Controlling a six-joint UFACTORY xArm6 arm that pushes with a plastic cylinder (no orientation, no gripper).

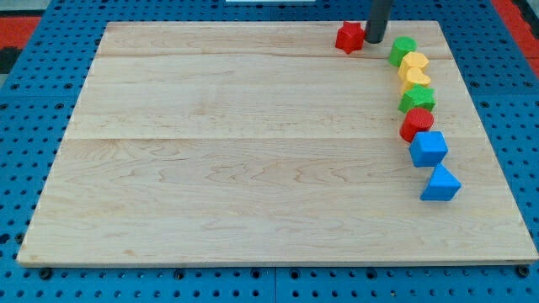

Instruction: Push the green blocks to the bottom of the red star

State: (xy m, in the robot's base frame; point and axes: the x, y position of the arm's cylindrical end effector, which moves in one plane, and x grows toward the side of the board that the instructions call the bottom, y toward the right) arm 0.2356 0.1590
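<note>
The red star (349,37) sits near the board's top edge, right of centre. My tip (374,39) stands just right of it, touching or nearly touching. A round green block (402,50) lies a little right of the tip, at the head of a curved column. A second green block (417,99), star-like, lies lower in that column. Both green blocks are to the right of and below the red star.
The column down the view's right side also holds a yellow heart (413,62), a yellow block (416,79), a round red block (416,124), a blue cube (429,148) and a blue triangle (440,183). The wooden board (253,151) lies on blue pegboard.
</note>
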